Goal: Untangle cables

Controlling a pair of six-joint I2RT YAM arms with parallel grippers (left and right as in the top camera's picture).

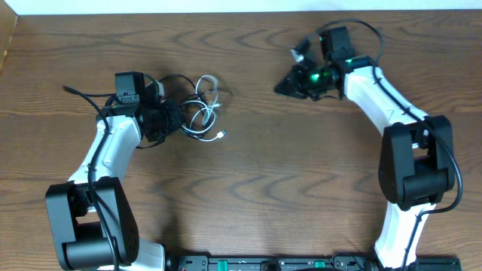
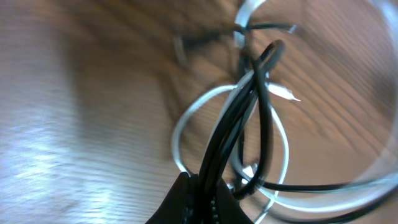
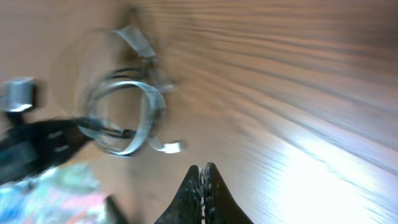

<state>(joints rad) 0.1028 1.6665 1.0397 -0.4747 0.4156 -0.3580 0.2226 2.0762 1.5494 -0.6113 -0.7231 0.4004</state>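
My left claw (image 2: 200, 190) is closed on the black cable (image 2: 245, 109). Its thin, smooth, round strands run up from between the dark fingertips. The white cable (image 2: 186, 118) is glossy and just as thin, and it loops around the black one in loose tangled coils ending in a small plug end (image 1: 221, 135). This bundle (image 1: 202, 111) hangs above the table (image 1: 256, 181), a matte brown wood-grain surface, just beside the left claw. My right claw (image 3: 201, 175) is closed on nothing, well apart from the bundle.
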